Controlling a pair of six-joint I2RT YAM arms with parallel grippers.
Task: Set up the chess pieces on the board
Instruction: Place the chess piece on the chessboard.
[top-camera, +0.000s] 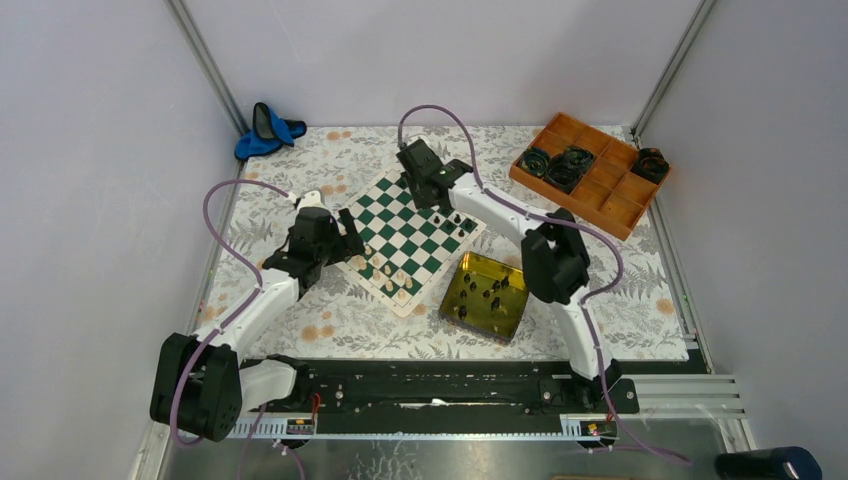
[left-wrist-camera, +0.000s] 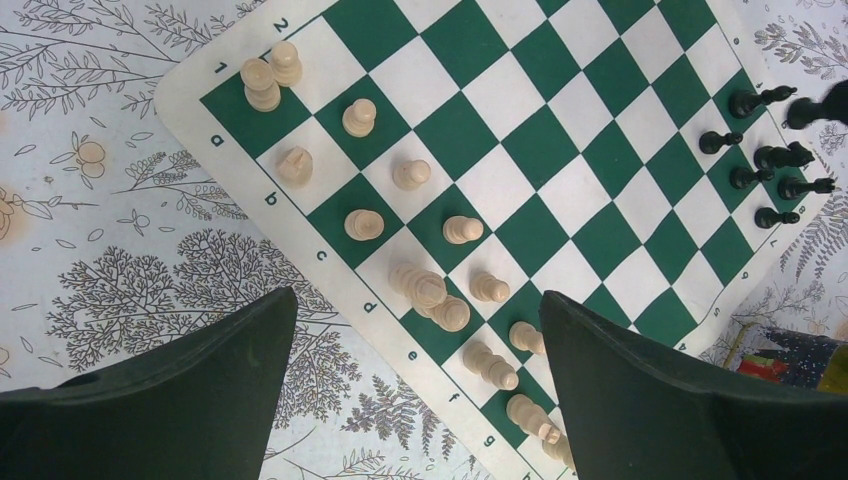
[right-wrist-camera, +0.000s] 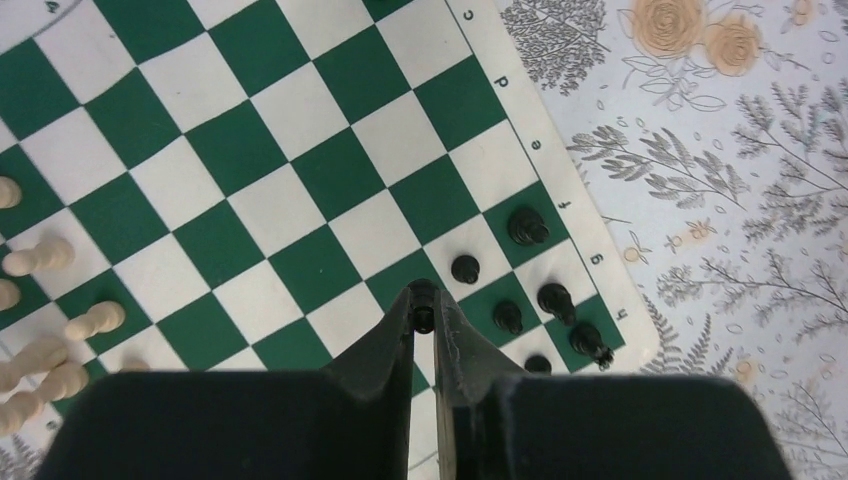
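- Two loose rows of tiny cream-white chess pieces (left-wrist-camera: 362, 224) stand along one side of the flat green-and-white checked chessboard with a cream border (left-wrist-camera: 560, 190). A few of them crowd together.
- The chessboard lies at an angle in the middle of the floral-printed tablecloth (top-camera: 330, 320).
- The left gripper (left-wrist-camera: 418, 300) hovers over the cream-white side, its fingers spread wide with nothing between them.
- The right gripper (right-wrist-camera: 425, 305) is over the opposite side, its fingers narrowed onto one tiny black piece (right-wrist-camera: 423, 318) pinched at their tips. I cannot tell whether it touches the board.
- Several other black pieces (right-wrist-camera: 528, 228) stand clustered in the corner by the letters f to h.
- A yellow-gold square tin tray (top-camera: 452, 300) just beside the board's near-right edge holds more black figures (top-camera: 492, 290).
- An orange plastic compartment tray (top-camera: 600, 195) at the far right holds black coiled items (top-camera: 560, 165).
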